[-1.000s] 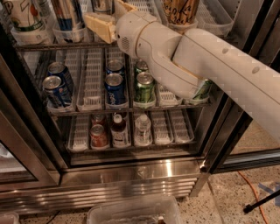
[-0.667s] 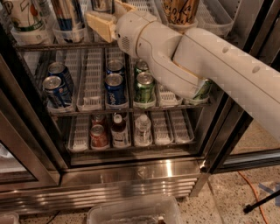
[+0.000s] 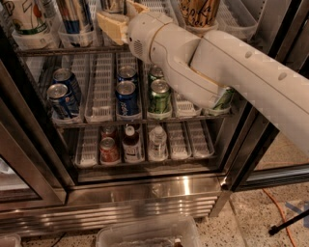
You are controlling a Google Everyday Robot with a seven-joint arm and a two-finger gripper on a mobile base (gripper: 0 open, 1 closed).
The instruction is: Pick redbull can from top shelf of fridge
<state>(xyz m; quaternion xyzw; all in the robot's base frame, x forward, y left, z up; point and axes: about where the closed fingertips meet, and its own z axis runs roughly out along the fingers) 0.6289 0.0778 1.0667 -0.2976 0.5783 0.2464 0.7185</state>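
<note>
The fridge (image 3: 145,193) stands open in front of me. On its top shelf (image 3: 72,49), slim silver redbull cans with blue panels (image 3: 77,14) stand in a white lane tray at the upper left. My gripper (image 3: 123,14) reaches onto this shelf just right of them. Its tan fingers (image 3: 112,28) stand apart on either side of the base of another silver can (image 3: 113,4), whose upper part is cut off by the top edge. The white arm (image 3: 217,67) crosses from the right and hides part of the middle shelf.
A tall tan can with dark script (image 3: 199,10) stands right of the gripper, a white printed cup (image 3: 26,19) at far left. Blue cans (image 3: 63,99), green cans (image 3: 159,94) fill the middle rack; bottles (image 3: 130,142) below. Dark door frame (image 3: 260,140) at right. Clear bin (image 3: 145,234) on the floor.
</note>
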